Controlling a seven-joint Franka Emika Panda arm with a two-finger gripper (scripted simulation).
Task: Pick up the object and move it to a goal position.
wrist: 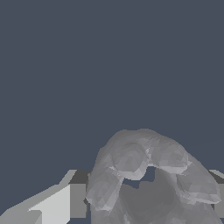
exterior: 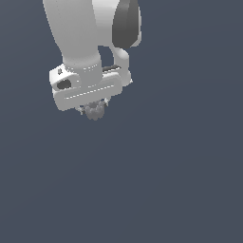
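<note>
The white tool (exterior: 95,110) hangs from the arm in the upper part of the exterior view, toward that view's left, and the small grey gear-like ring (exterior: 95,112) peeks out just beneath its broad body, mostly hidden by the housing. In the wrist view the ring (wrist: 148,175) fills the lower part of the picture, its bumpy toothed rim arching over the dark central hole, with 1 pale finger (wrist: 54,205) flush against one side and a sliver of another at the opposite edge. That reads as the tool clenched on the ring, gripping it across its outer rim, a sensible hold since the teeth give the pads something to bite and the hole leaves little else to seize. Nothing but flat blue-grey shows around the ring, with no shadow or contact mark under it, so it is probably lifted off the worktop, though I cannot tell how high. No goal marker is visible in either view, so the carrying stage seems to be in hand, with the remaining travel impossible to judge.
</note>
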